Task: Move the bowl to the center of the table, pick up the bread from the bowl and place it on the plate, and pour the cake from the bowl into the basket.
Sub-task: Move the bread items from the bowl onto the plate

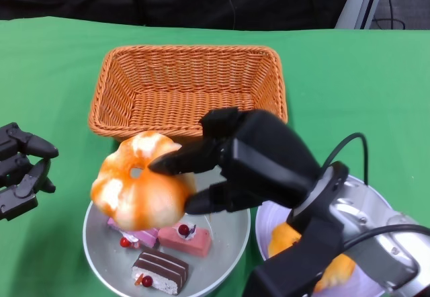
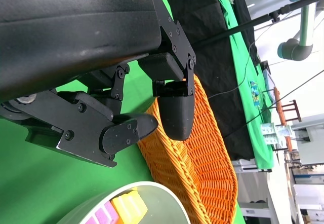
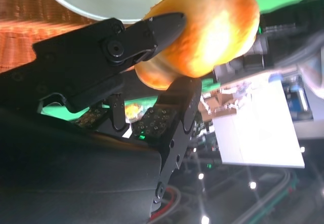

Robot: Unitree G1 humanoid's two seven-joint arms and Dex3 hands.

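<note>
Bread step under way: my right robot hand (image 1: 222,166) pinches bread (image 1: 141,179) above bowl (image 1: 228,260). Next: carry toward 4 o'clock, release on plate (image 1: 376,199). Left robot hand (image 1: 20,169) idle, fingers nearly closed, empty.

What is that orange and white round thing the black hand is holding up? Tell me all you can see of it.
It looks like a bread, round and puffy like a ring bun, with a small hole near its top. Its surface is glossy, golden orange streaked with white. The right hand grips it between black fingertips, one pressing its upper side and another below. It is lifted above the grey bowl, which holds pieces of cake, just in front of the wicker basket. The right wrist view shows the same pinch close up.
</note>
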